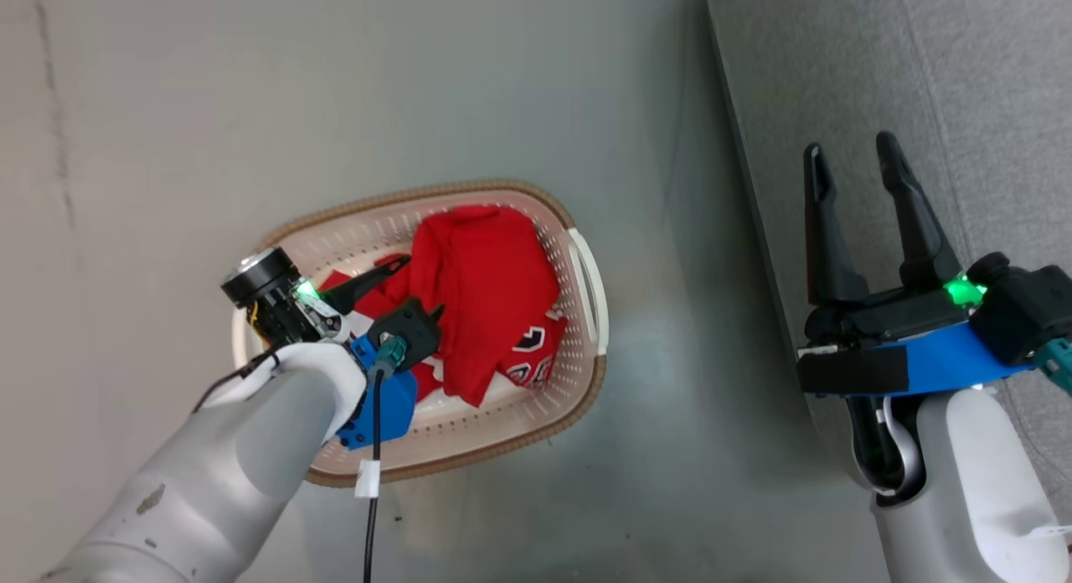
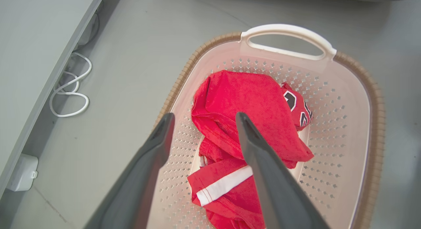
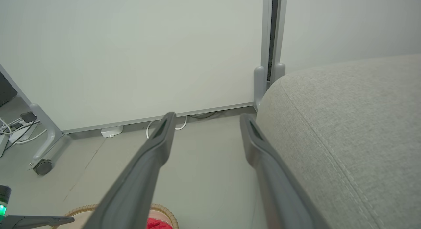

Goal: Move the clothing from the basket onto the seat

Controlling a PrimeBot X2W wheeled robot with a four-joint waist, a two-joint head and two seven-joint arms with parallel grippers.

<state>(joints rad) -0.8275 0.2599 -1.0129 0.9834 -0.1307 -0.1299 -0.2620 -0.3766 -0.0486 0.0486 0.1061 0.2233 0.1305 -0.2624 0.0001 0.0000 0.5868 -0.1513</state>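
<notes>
Red clothing (image 1: 477, 290) lies heaped in the cream basket (image 1: 578, 357) on the floor; a white stripe trim (image 2: 223, 186) and black-and-white numerals (image 2: 291, 100) show on it. My left gripper (image 1: 419, 290) hangs open just above the basket's left side, its fingers (image 2: 260, 156) spread over the clothing (image 2: 250, 107) and holding nothing. The basket (image 2: 358, 123) has a brown rim and a white handle (image 2: 289, 31). My right gripper (image 1: 854, 164) stands open and empty over the edge of the grey seat (image 1: 963, 80), which also fills the right of the right wrist view (image 3: 355, 123).
Grey floor (image 1: 419, 89) surrounds the basket. A pale wall panel (image 3: 131, 51) on a castered leg (image 3: 42, 166) stands behind, with white cables (image 2: 69, 90) and a small white box (image 2: 23, 173) at its foot. A strip of floor (image 1: 695, 231) separates basket and seat.
</notes>
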